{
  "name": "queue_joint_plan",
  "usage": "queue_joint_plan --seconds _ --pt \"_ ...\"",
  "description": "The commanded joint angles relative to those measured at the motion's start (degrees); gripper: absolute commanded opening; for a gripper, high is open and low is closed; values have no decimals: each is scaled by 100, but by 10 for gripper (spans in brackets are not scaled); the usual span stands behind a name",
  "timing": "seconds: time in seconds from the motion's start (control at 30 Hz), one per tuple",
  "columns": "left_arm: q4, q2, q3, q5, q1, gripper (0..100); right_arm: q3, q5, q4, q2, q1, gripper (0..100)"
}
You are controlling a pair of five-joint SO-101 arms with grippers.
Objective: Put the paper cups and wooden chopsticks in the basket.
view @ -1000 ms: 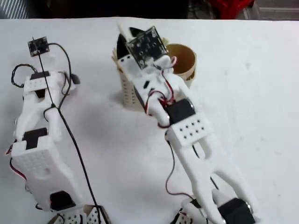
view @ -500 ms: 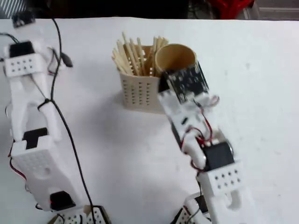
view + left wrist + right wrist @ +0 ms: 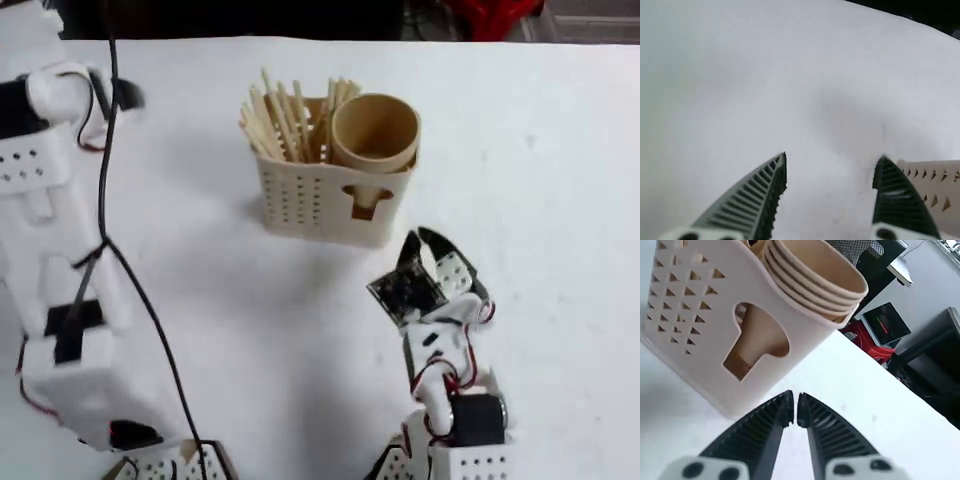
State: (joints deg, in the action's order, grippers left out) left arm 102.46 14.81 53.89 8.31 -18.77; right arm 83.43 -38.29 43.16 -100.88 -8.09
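The basket [image 3: 320, 205] wall hides most of the stacked paper cups [image 3: 375, 130], whose rims stand above it; the wooden chopsticks [image 3: 285, 118] stand bunched beside them in the same basket; the right gripper [image 3: 794, 399] hangs just in front of it, apart, fingers pressed together on nothing; the left gripper [image 3: 833, 158] is spread wide over the table [image 3: 765, 75], near a basket corner.

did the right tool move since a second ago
Yes. The right tool pulled back from over the basket toward its base, now short of the basket's near wall.
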Motion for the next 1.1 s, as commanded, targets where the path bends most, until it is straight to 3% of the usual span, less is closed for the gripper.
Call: queue_joint_plan --seconds 0.0,0.33,0.53,0.7,0.97,1.07 --pt "-9 -1411 -1240 -62 119 275 62 -53 470 -136 127 31" --pt "-70 -4048 -4598 -79 470 275 835 -70 1367 -242 145 34" --pt "-809 -5604 -7174 -440 453 275 1345 -88 1420 -224 163 34" --pt "-2462 -7002 -9899 -1160 338 275 1345 -88 1807 -233 163 34" --pt "-6479 -9367 -14233 -2268 -57 275 1345 -97 2923 -233 163 34" --pt "-7156 -10229 -15174 -2453 -22 275 1345 -97 3073 -233 163 33"
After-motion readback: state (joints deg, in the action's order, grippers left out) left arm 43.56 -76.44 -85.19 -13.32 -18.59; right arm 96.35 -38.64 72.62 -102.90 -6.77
